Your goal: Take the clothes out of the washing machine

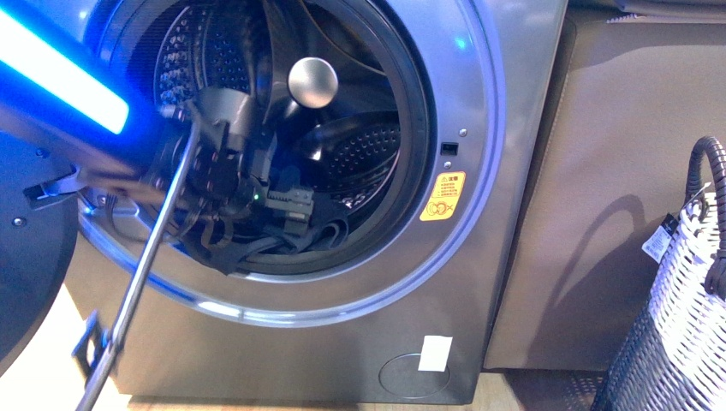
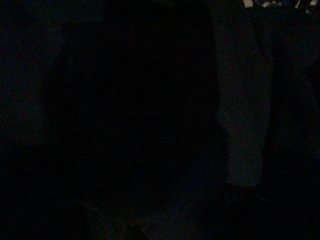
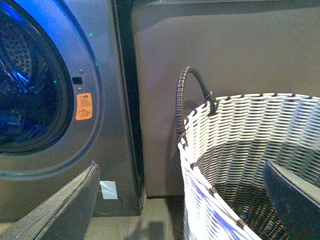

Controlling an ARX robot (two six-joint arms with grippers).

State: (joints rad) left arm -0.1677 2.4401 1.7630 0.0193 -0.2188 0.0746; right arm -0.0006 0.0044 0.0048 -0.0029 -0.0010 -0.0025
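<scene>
The grey washing machine (image 1: 479, 128) fills the front view, its round mouth open and the perforated drum (image 1: 360, 150) showing inside. My left arm, lit blue, reaches into the drum, and the left gripper (image 1: 289, 208) sits low in the mouth; its jaws are not clear. The dark clothes (image 1: 257, 248) lie bunched at the drum's lower lip, just under that gripper. The left wrist view is dark. My right gripper (image 3: 182, 200) is open and empty, held back in front of the woven basket (image 3: 240, 130), beside the washing machine (image 3: 107, 100).
A white-and-grey basket (image 1: 685, 325) with a dark handle (image 3: 190, 95) stands right of the washer. A brown cabinet panel (image 1: 616, 171) stands between them. The open door (image 1: 26, 257) hangs at far left, and a metal rod (image 1: 145, 274) slants across the washer's front.
</scene>
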